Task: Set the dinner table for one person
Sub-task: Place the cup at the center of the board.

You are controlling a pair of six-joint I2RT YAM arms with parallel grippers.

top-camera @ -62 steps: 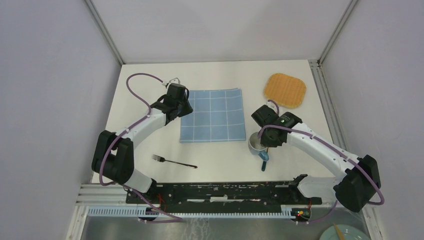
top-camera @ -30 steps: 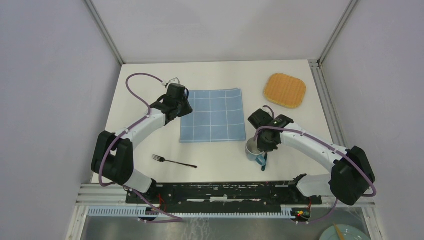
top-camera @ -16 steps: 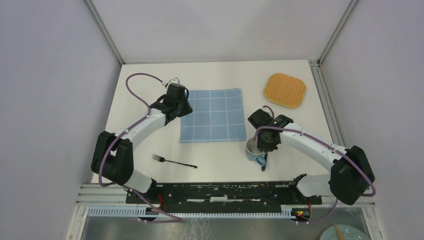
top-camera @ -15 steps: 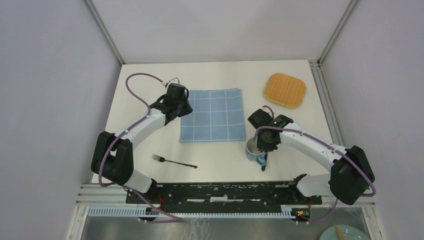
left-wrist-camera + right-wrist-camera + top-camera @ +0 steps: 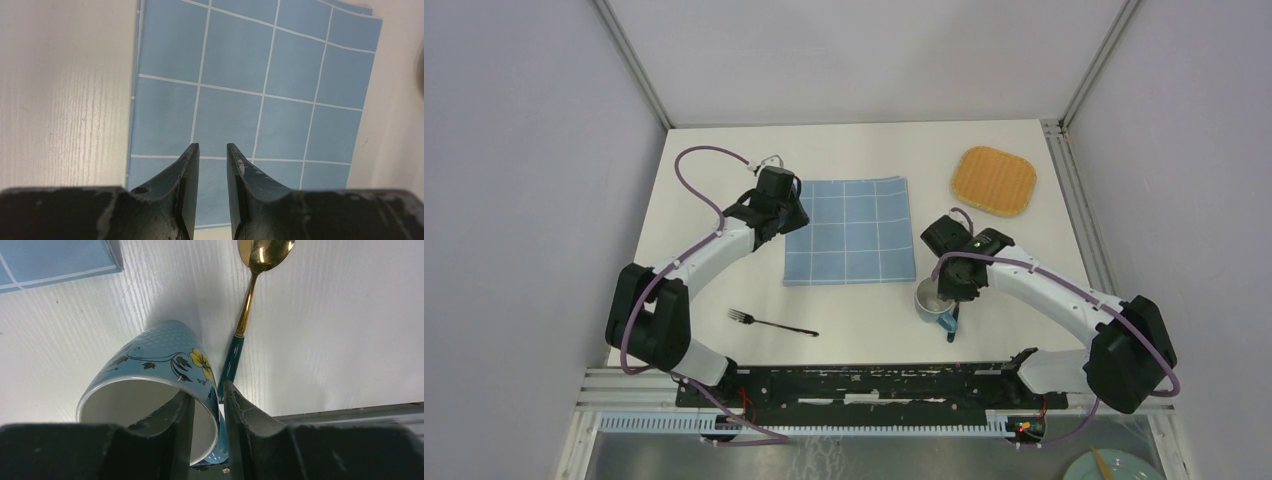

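Note:
On the dinner table (image 5: 724,160) stands a blue flowered mug (image 5: 932,299), upright beside a gold spoon (image 5: 952,325) with a teal handle. My right gripper (image 5: 944,288) hangs over the mug's right rim. In the right wrist view the gripper (image 5: 207,390) is open: one finger is inside the mug (image 5: 150,370), the other outside, with small gaps to the wall. The spoon (image 5: 247,305) lies just right of the mug. My left gripper (image 5: 792,212) hovers over the left edge of the blue checked cloth (image 5: 852,230); in the left wrist view it (image 5: 213,147) is slightly open and empty above the cloth (image 5: 250,90).
A black fork (image 5: 774,323) lies near the front left. An orange woven mat (image 5: 994,181) sits at the back right. A teal plate (image 5: 1114,465) rests off the table at the bottom right. The black rail (image 5: 874,385) runs along the near edge.
The right gripper lowered the mug a little, set it beside the spoon, and its jaws have now parted from the rim. The left arm has not moved.

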